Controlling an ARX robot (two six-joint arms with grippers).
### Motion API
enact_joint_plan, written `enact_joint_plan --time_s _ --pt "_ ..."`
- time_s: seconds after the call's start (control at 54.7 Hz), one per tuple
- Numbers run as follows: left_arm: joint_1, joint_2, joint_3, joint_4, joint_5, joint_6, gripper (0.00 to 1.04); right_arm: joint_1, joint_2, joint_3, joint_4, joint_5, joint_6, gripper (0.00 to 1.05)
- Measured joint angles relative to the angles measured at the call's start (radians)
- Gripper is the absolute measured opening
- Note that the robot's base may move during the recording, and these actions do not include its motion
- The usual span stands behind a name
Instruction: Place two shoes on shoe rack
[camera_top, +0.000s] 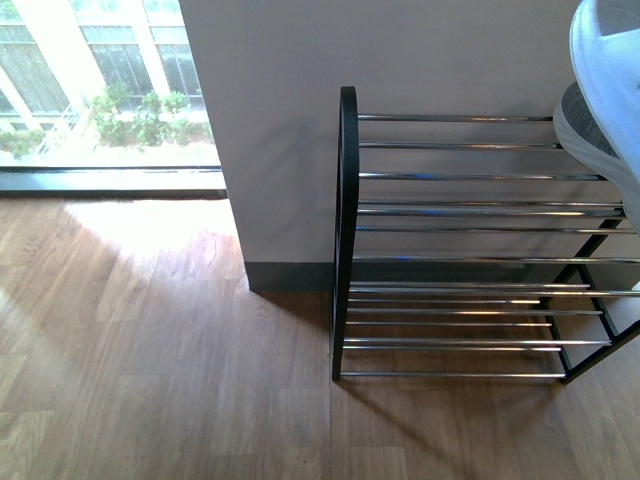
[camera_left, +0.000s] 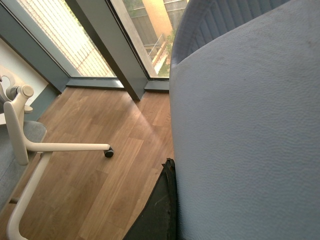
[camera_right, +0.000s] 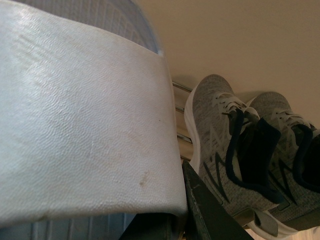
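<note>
The shoe rack (camera_top: 347, 230) stands against the wall, a black arched end frame with several chrome rods. My left gripper (camera_left: 186, 202) is shut on a pale blue-grey shoe (camera_left: 245, 130) that fills its view; one black finger (camera_left: 161, 210) presses its side. My right gripper (camera_right: 170, 220) is shut on a shoe with a wide white band (camera_right: 85, 115) just above the rack's rods (camera_right: 181, 107). Pale shoe parts (camera_top: 605, 60) show over the rack's right end in the front view. Two grey knit sneakers (camera_right: 220, 145) (camera_right: 295, 150) sit side by side on the rods beyond it.
Wood floor (camera_top: 150, 380) lies left of and in front of the rack. A white wall (camera_top: 270, 120) with dark skirting is behind it, a floor-length window (camera_top: 100, 90) to the left. A white office-chair base (camera_left: 30, 145) with a caster (camera_left: 108, 152) stands nearby.
</note>
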Motion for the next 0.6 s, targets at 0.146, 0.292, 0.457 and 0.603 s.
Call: enact_joint_plan --time_s 0.146,0.292,0.457,0.603 --pt "0.0 0.0 0.0 0.0 0.001 0.0 0.02 0.027 0.14 0.148 -0.011 0.059 0.017 0.01" --pt "0.0 0.0 0.0 0.0 0.0 0.0 0.02 0.057 0.269 0.258 -0.028 0.122 0.037 0.01" --pt "0.0 0.0 0.0 0.0 0.0 0.0 0.02 0.127 0.392 0.352 -0.001 0.194 0.003 0.01" --pt "0.0 0.0 0.0 0.0 -0.001 0.0 0.02 0.167 0.558 0.459 0.005 0.274 -0.055 0.01"
